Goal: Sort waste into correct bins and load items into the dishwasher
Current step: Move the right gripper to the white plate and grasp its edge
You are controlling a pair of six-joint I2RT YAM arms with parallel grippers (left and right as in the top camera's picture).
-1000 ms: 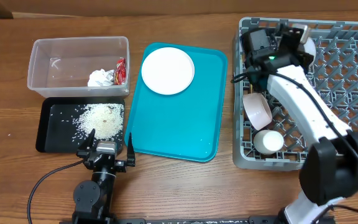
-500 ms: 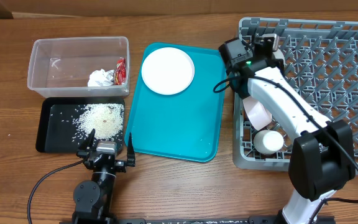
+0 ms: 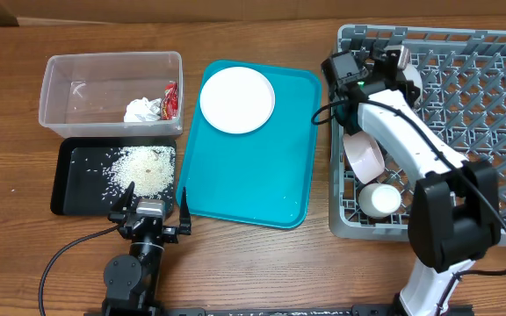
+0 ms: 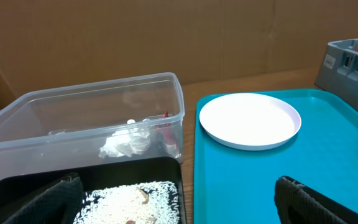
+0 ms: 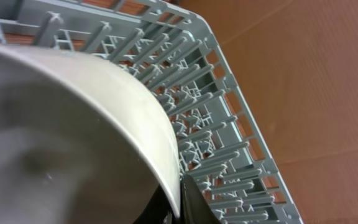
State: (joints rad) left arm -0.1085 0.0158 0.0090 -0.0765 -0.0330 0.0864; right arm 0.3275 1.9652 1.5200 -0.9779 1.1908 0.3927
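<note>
My right gripper point(image 3: 397, 63) is shut on the rim of a small white bowl point(image 3: 408, 81) over the back left corner of the grey dish rack point(image 3: 499, 132). The right wrist view shows the bowl point(image 5: 61, 137) pinched at its rim by my fingers point(image 5: 180, 202) above the rack's pegs point(image 5: 229, 124). A second white bowl point(image 3: 365, 154) and a white cup point(image 3: 380, 200) lie in the rack. The white plate point(image 3: 237, 99) rests on the teal tray point(image 3: 262, 175). My left gripper point(image 3: 152, 211) is open and empty at the table's front. The chopsticks are out of view.
The clear tub point(image 3: 68, 96) holds a white tissue point(image 3: 141, 111) and a red-and-white wrapper point(image 3: 170, 98). The black tray point(image 3: 73, 189) in front of it holds rice point(image 3: 145, 167). The left wrist view shows the tub point(image 4: 42, 118), the plate point(image 4: 250, 120) and the rice point(image 4: 129, 199).
My right gripper swung left with the bowl from over the rack's back towards the tray, then came back a little right over the rack's corner. The left arm has not moved.
</note>
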